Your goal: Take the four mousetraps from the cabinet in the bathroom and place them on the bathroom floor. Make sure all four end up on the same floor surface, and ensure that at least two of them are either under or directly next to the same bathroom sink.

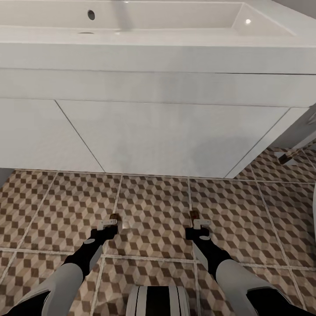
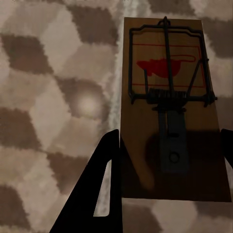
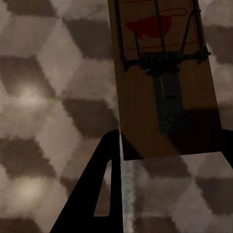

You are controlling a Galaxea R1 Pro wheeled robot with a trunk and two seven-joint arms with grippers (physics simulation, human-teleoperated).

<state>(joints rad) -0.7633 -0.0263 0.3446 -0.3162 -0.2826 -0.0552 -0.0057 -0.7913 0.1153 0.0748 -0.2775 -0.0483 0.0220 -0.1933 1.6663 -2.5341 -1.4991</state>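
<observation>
Left tool (image 2: 167, 160) astride a mousetrap (image 2: 167, 97), right tool (image 3: 170, 155) likewise.

Both arms reached forward and down, side by side.
The left hand (image 1: 113, 220) and right hand (image 1: 196, 219) are held low, each closed on a mousetrap (image 2: 170, 111) between dark fingers (image 2: 104, 179).
</observation>
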